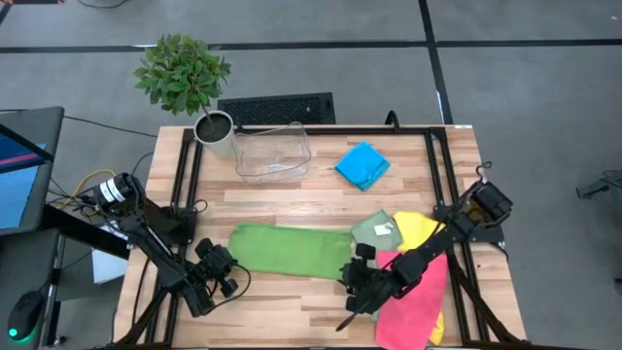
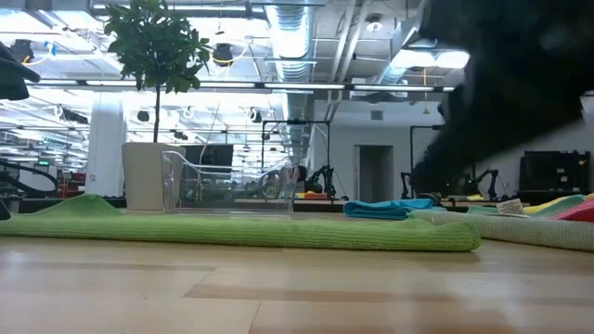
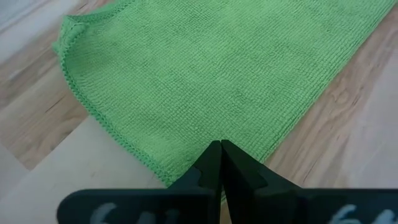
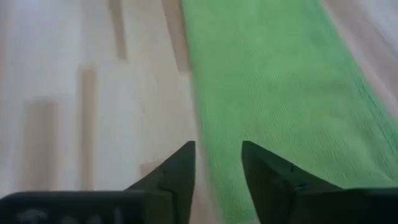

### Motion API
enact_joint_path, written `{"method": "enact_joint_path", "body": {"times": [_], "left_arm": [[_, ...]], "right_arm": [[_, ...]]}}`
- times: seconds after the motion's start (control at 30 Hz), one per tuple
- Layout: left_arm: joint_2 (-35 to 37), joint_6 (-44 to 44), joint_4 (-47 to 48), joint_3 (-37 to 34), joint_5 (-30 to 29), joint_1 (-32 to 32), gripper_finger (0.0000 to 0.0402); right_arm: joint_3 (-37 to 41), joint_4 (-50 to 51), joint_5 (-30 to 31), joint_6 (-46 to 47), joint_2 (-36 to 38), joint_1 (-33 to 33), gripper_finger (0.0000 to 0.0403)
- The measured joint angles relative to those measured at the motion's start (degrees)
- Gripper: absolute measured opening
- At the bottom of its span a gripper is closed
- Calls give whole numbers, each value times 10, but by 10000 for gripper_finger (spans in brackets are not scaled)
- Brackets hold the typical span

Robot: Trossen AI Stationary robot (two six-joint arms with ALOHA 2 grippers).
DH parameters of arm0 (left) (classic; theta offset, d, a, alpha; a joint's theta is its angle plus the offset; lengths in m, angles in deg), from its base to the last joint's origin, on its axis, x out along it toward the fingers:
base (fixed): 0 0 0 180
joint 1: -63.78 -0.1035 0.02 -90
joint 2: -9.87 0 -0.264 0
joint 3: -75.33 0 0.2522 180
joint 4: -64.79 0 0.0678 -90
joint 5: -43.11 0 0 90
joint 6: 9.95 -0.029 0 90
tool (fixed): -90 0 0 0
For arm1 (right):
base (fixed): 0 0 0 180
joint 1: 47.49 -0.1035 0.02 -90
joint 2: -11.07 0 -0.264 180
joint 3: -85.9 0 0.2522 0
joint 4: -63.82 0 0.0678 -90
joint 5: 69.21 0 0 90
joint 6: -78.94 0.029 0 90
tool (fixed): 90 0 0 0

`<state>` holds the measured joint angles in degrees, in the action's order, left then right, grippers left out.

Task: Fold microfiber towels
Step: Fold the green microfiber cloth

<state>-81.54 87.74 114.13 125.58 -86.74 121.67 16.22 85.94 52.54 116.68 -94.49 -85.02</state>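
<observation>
1. Five microfiber towels counted on the light wooden slatted bench (image 1: pixel 292 209): one bright green, one blue, one pale sage green, one yellow, one pink.
2. One bright green microfiber towel (image 1: pixel 289 250) lies folded into a long flat strip across the front middle of the bench; in the low view it reads as a low band (image 2: pixel 241 230) with a rolled fold at one end.
3. One blue microfiber towel (image 1: pixel 362 164) sits folded toward the back of the bench, just beside the bin and apart from the other cloths.
4. One pale sage green towel (image 1: pixel 374 229) with a small white tag (image 1: pixel 383 229), one yellow towel (image 1: pixel 418 228) and one pink towel (image 1: pixel 413 297) overlap in a heap on the right side.
5. One clear plastic bin (image 1: pixel 272 153) stands at the back; no cloth visible in it.
6. One potted green plant in a pale pot (image 1: pixel 213 130) stands at the back left corner.
7. Two arms. Left gripper (image 1: pixel 223 272) is at the left end of the green strip, jaws pressed together with nothing between them; its wrist view shows the tips (image 3: pixel 220 163) over the hemmed edge.
8. Right gripper (image 1: pixel 352 282) is at the strip's right end, jaws parted with a gap, holding nothing; its wrist view shows them (image 4: pixel 217 168) astride the towel's edge and bare wood.
</observation>
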Motion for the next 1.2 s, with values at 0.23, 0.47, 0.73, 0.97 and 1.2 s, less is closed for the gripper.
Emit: {"method": "enact_joint_path", "body": {"times": [0.23,0.47,0.73,0.97,1.2], "left_arm": [[0,-6,-1,0,-1,0,0],[0,-7,-1,0,-3,0,0],[0,-13,-1,0,-3,0,0],[0,-14,-2,0,-11,0,0],[0,-14,-6,0,-11,0,0]], "right_arm": [[0,11,-17,10,-5,4,214],[-1,30,-16,19,-43,-3,210],[-3,42,-18,63,-58,-4,165],[-13,81,-30,56,-46,4,31],[-88,131,-45,-51,-46,34,42]]}}
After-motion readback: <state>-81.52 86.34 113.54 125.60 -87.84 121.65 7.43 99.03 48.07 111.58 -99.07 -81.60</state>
